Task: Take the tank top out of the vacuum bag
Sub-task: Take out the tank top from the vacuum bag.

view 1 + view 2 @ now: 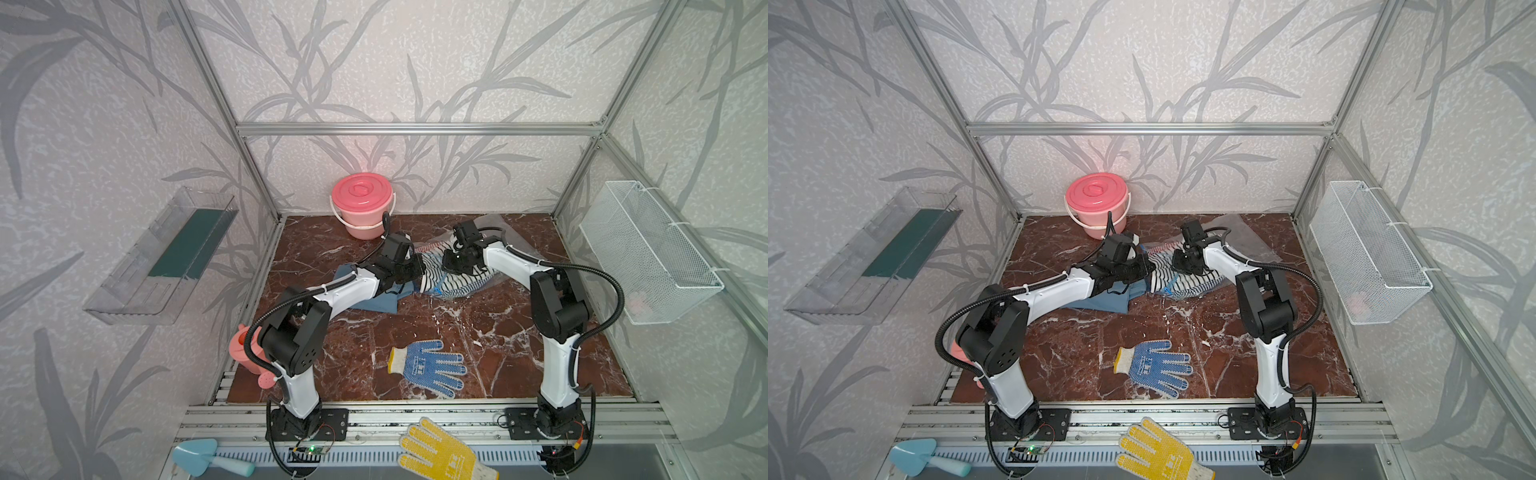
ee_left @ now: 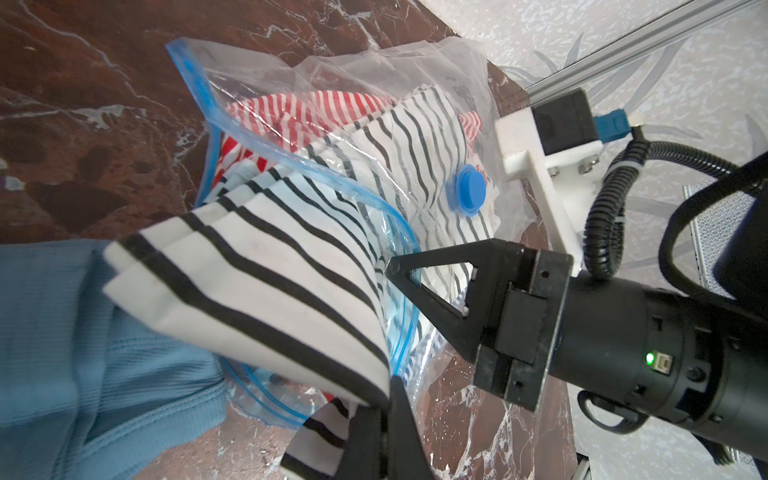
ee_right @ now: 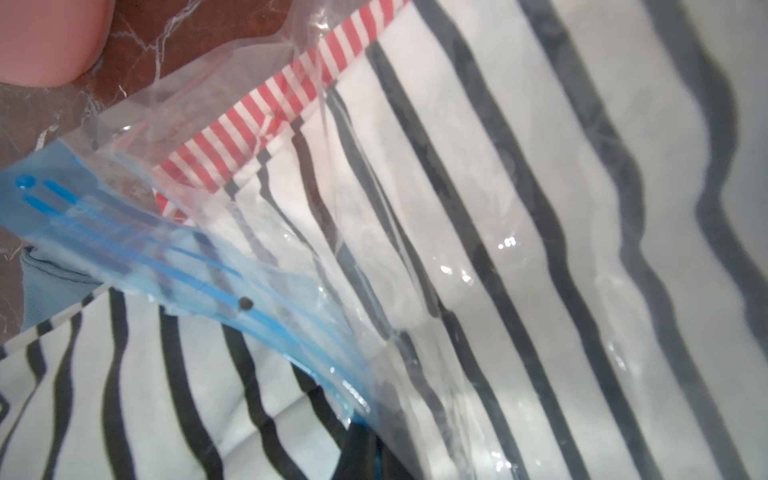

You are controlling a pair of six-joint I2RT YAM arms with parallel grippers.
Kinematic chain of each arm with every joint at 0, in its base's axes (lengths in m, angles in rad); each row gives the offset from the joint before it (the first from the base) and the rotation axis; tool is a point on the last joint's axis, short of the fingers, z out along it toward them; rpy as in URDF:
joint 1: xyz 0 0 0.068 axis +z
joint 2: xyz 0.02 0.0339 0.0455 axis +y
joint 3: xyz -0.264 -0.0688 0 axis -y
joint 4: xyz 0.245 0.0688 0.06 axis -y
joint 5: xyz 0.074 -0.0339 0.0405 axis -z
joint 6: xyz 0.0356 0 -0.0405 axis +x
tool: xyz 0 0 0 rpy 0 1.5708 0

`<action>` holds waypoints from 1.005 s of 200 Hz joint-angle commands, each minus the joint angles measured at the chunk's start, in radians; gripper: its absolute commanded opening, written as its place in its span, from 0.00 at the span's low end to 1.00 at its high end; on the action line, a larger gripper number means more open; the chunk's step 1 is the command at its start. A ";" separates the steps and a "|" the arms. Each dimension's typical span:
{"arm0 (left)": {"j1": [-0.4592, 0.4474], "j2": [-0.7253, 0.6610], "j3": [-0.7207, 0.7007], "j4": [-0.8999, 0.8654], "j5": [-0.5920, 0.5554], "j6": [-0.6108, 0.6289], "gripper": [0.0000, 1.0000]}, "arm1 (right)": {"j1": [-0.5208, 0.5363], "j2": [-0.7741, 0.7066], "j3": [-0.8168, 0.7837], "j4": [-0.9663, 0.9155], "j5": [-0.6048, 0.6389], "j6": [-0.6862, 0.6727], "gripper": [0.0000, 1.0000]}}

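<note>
The vacuum bag (image 2: 374, 70) lies crinkled at the back of the marble table, with its round blue valve cap (image 2: 469, 189) on top. A black-and-white striped tank top (image 2: 257, 282) hangs halfway out of the bag's mouth. My left gripper (image 2: 388, 395) is shut on the tank top's free end. My right gripper (image 3: 365, 449) is shut on the blue zip strip (image 3: 166, 257) at the edge of the mouth; the left wrist view shows its closed tips (image 2: 388, 266) on that strip. In both top views the two grippers (image 1: 417, 270) (image 1: 1177, 259) nearly meet over the bag. A red-striped garment (image 2: 299, 108) stays inside.
A blue ribbed garment (image 1: 374, 301) lies on the table under my left forearm. A pink lidded bucket (image 1: 362, 203) stands behind. A blue-dotted glove (image 1: 432, 368) lies mid-table and a yellow glove (image 1: 440, 453) on the front rail. A pink watering can (image 1: 245, 353) is at the left edge and a wire basket (image 1: 648, 249) hangs on the right wall.
</note>
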 commanded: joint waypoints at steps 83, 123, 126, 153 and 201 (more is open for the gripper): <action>0.015 -0.089 -0.028 -0.029 -0.028 0.014 0.00 | -0.018 -0.006 -0.010 -0.019 0.022 0.004 0.00; 0.022 -0.102 -0.042 -0.032 -0.033 0.018 0.00 | -0.020 -0.008 -0.007 -0.024 0.024 -0.001 0.00; 0.023 -0.104 -0.042 -0.032 -0.034 0.019 0.00 | -0.020 -0.009 -0.007 -0.024 0.026 -0.001 0.00; 0.029 -0.113 -0.048 -0.039 -0.038 0.024 0.00 | -0.021 -0.011 -0.005 -0.027 0.026 -0.002 0.00; 0.037 -0.130 -0.061 -0.056 -0.056 0.043 0.00 | -0.023 -0.015 -0.006 -0.028 0.025 -0.002 0.00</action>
